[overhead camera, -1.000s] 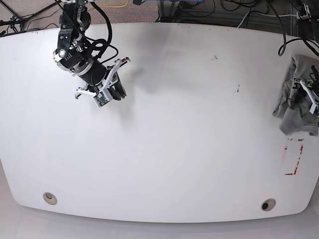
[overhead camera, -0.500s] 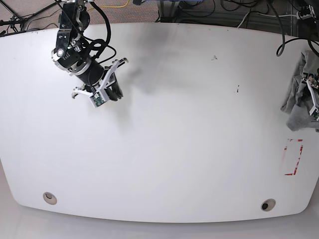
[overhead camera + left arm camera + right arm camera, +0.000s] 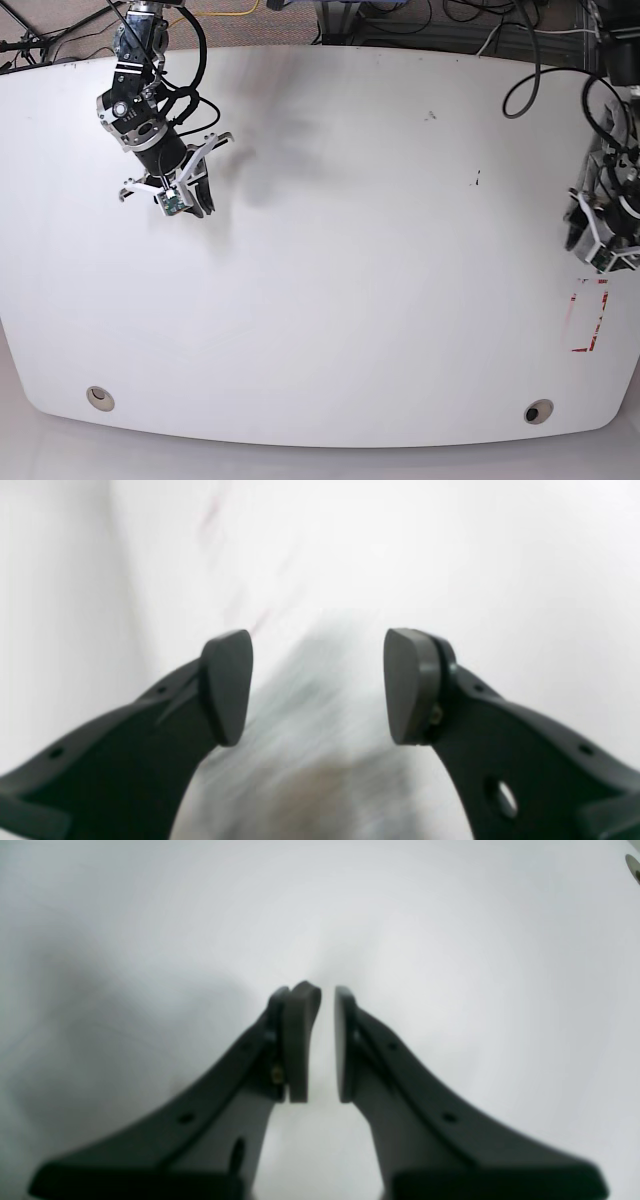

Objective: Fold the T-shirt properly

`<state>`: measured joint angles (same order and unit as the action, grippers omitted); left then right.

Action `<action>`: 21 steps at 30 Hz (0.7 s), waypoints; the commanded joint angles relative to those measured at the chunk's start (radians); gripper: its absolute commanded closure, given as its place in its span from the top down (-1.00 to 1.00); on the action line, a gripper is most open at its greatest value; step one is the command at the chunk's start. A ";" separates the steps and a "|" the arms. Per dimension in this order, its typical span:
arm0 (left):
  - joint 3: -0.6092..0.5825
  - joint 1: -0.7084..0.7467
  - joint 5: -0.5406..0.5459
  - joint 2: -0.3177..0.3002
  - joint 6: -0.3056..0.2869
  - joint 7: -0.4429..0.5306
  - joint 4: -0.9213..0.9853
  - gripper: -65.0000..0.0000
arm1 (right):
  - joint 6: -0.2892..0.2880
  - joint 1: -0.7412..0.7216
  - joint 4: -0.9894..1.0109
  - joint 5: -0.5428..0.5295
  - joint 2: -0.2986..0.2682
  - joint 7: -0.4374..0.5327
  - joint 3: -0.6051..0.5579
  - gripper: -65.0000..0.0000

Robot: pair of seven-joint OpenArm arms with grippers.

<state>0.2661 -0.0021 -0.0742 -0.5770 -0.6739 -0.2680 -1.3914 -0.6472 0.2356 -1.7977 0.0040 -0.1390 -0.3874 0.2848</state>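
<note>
Left wrist view shows blurred grey T-shirt (image 3: pixel 310 740) between the open left gripper (image 3: pixel 317 687), apparently ungripped. Soft and limp, it wants pinching at an edge; the right gripper (image 3: pixel 315 1045), nearly closed, holds nothing above the counter (image 3: pixel 350 250).

Two robot arms, one at each side, far apart.

The right arm (image 3: pixel 140 95) comes down from the far left corner in the base view and tilts toward the near side. Its right gripper (image 3: pixel 320 1040) has its two dark fingers almost together, with just a thin gap between them and nothing in it. The left arm (image 3: pixel 605 200) sits at the far right edge in the base view, its wrist pointing down. Its left gripper (image 3: pixel 317 687) has its fingers spread wide apart, and nothing is pinched between the pads (image 3: pixel 227 685).
</note>
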 commanded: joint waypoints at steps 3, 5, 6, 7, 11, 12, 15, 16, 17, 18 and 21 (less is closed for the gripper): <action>0.022 0.092 -0.011 0.179 0.135 0.187 -0.110 0.16 | 0.002 -0.003 0.131 -0.012 -0.012 0.256 0.087 -0.76; 0.000 0.133 -0.028 0.229 0.199 0.263 -0.127 0.16 | -0.003 0.012 0.149 -0.009 -0.012 0.319 0.103 -0.76; -0.008 0.152 -0.042 0.246 0.224 0.286 -0.138 0.16 | -0.003 0.026 0.151 -0.006 -0.014 0.334 0.104 -0.76; -0.018 0.176 -0.062 0.265 0.256 0.312 -0.151 0.16 | -0.003 0.048 0.152 -0.006 -0.015 0.348 0.106 -0.76; -0.069 0.270 -0.143 0.345 0.365 0.395 -0.191 0.16 | -0.001 0.120 0.151 -0.040 -0.038 0.361 0.112 -0.76; -0.086 0.294 -0.158 0.366 0.383 0.402 -0.205 0.16 | -0.001 0.138 0.151 -0.060 -0.047 0.361 0.112 -0.76; -0.109 0.367 -0.166 0.409 0.389 0.405 -0.245 0.16 | -0.003 0.210 0.152 -0.118 -0.063 0.364 0.112 -0.76; -0.109 0.409 -0.166 0.424 0.389 0.405 -0.268 0.16 | -0.004 0.253 0.151 -0.151 -0.067 0.374 0.112 -0.76; -0.109 0.445 -0.164 0.435 0.389 0.405 -0.283 0.16 | -0.004 0.284 0.151 -0.178 -0.069 0.388 0.112 -0.76; -0.109 0.472 -0.164 0.443 0.389 0.405 -0.296 0.16 | -0.004 0.311 0.151 -0.201 -0.070 0.405 0.116 -0.76; -0.113 0.551 -0.164 0.475 0.389 0.405 -0.337 0.16 | -0.004 0.384 0.157 -0.249 -0.075 0.474 0.147 -0.76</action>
<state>0.1486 0.4953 -0.2466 -0.1173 -0.2985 0.1234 -1.6695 -0.6487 0.5610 -1.6287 -0.1936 -0.2001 0.0059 0.3969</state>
